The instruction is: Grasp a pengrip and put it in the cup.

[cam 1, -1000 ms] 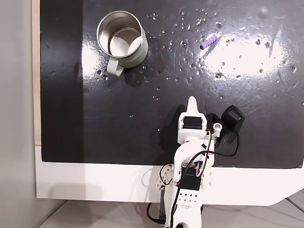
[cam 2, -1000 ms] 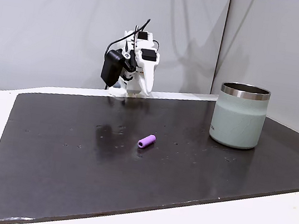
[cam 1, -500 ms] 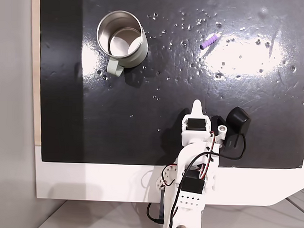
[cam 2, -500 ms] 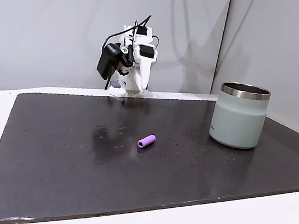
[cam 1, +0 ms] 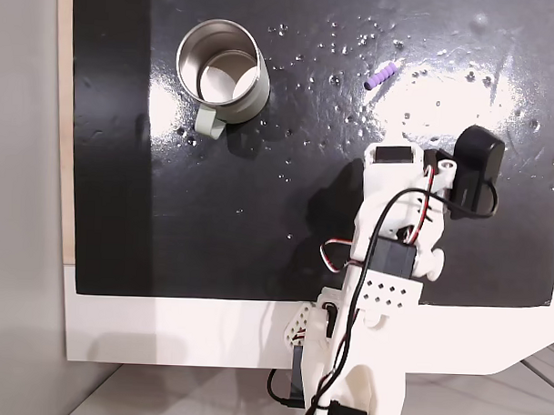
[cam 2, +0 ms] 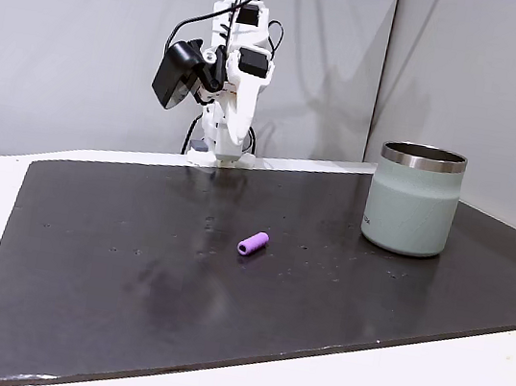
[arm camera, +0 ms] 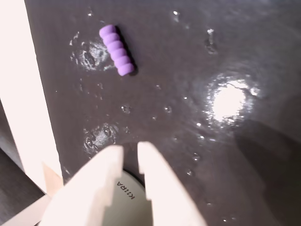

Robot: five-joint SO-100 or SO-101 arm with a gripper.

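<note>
Found the white two-finger tool (arm camera: 127, 148) hanging over the glossy black mat (arm camera: 197, 70), touching nothing. Counted its fingers (arm camera: 110, 162) as slightly parted, a narrow slit between the tips, nothing gripped in it.

Spotted the tiny lilac ribbed rubber pengrip (arm camera: 116, 49) lying flat on the mat ahead of the tool's tips and a little to their left in the wrist view, well clear of them. Made out a white strip of table (arm camera: 19, 94) running along the mat's edge further to the left of the tool.

Saw, in the fixed view from above, the white arm (cam 1: 385, 229) stretched over the mat (cam 1: 258, 216) from the white table (cam 1: 163, 331), with the pengrip (cam 1: 379, 76) just beyond its front end. Placed the round brushed-steel cup (cam 1: 254, 88) well away to the arm's left there, upright, its pale grey-green handle tab (cam 1: 207, 121) pointing toward the table edge.

Noted, in the fixed view from the side, the arm (cam 2: 231, 82) raised at the mat's far edge, the pengrip (cam 2: 252, 244) on the mat (cam 2: 128, 280) nearer the camera, and the cup (cam 2: 411, 211) standing off to the right.
</note>
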